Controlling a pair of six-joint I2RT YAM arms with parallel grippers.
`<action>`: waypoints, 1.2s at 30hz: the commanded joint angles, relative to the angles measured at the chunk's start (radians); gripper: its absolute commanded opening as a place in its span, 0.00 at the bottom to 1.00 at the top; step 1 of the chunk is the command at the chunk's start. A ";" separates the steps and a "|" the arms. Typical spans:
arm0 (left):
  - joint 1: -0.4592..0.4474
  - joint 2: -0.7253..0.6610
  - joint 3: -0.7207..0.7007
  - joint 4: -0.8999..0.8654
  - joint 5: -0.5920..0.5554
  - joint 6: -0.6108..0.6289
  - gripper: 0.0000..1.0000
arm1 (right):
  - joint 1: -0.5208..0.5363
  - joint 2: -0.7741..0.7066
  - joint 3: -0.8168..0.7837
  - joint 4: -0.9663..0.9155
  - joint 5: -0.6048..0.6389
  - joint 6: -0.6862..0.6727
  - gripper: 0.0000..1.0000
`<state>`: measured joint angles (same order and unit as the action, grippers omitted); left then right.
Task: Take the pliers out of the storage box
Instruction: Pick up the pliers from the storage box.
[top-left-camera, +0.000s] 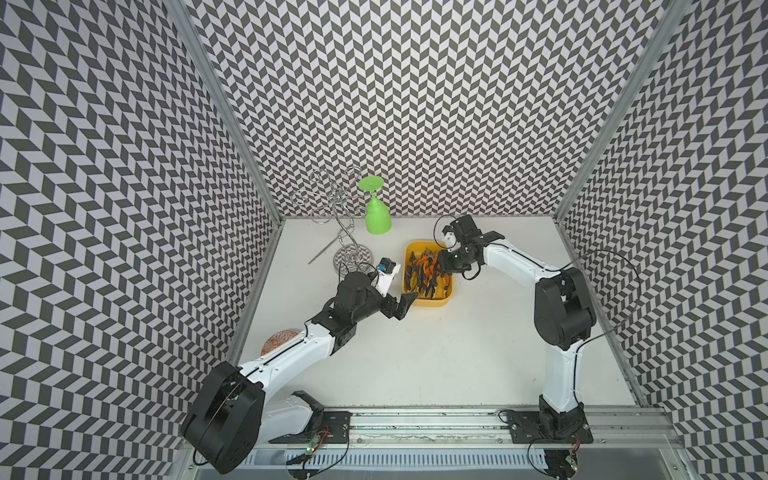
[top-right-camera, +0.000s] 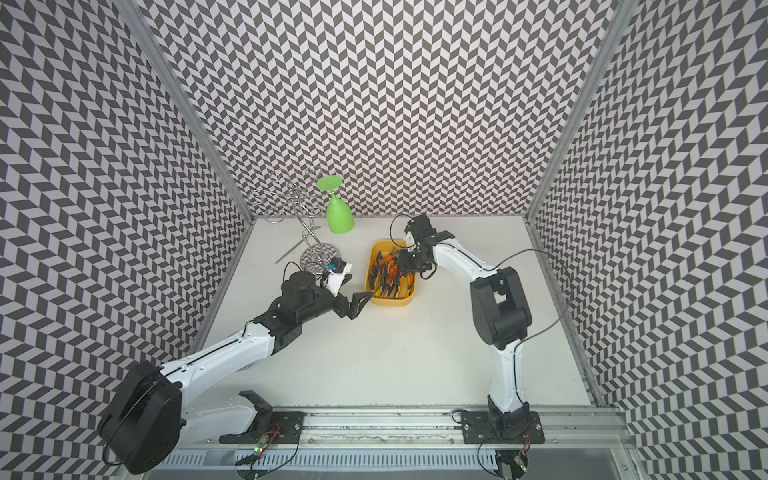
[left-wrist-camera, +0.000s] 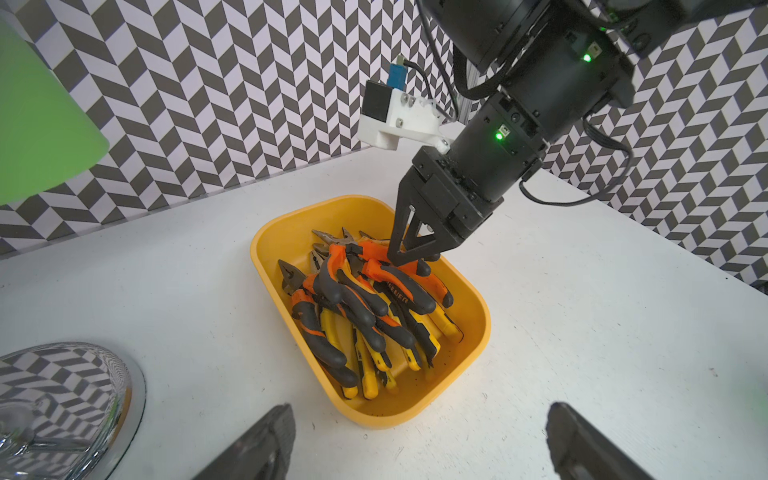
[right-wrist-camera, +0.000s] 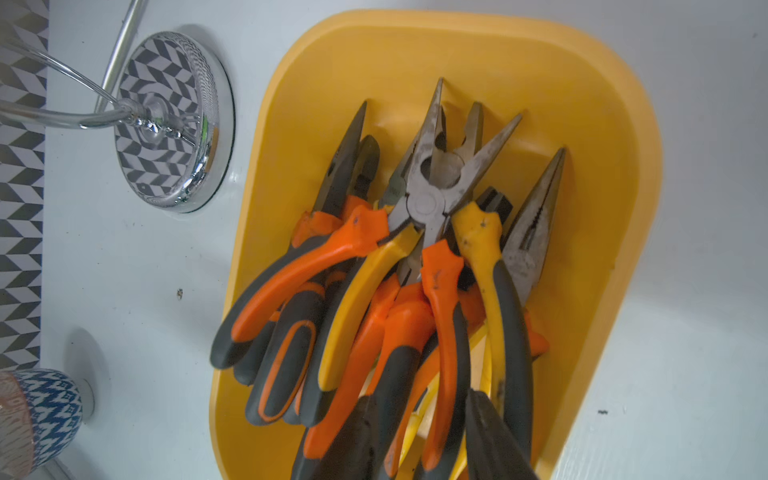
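The left gripper (top-left-camera: 409, 306) hangs wide open and empty, just beside the near-left corner of the box (top-left-camera: 434, 302), which stands on the table (top-left-camera: 415, 365) toward the back. The pliers (top-left-camera: 424, 276) lie piled inside it. The right gripper (left-wrist-camera: 413, 257) reaches down into the pile, jaws narrowed onto the orange handles of a pair on top.

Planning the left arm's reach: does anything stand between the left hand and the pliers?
Only the near wall of the storage box. The open left hand hovers outside it; the right hand is down among the pliers.
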<state>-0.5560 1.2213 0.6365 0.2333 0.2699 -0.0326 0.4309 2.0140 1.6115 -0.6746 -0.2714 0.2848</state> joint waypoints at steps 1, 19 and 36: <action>-0.004 -0.005 -0.002 0.024 -0.017 0.020 0.98 | 0.035 -0.051 -0.043 -0.026 -0.070 0.054 0.35; -0.004 -0.003 0.002 0.020 0.000 0.025 0.98 | 0.012 0.056 0.013 0.055 -0.015 0.224 0.21; -0.001 0.024 0.075 0.080 -0.116 -0.273 0.98 | 0.009 -0.327 -0.353 0.507 0.088 0.013 0.00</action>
<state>-0.5560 1.2289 0.6506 0.2611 0.2222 -0.1551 0.4355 1.7927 1.2896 -0.4057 -0.2184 0.3603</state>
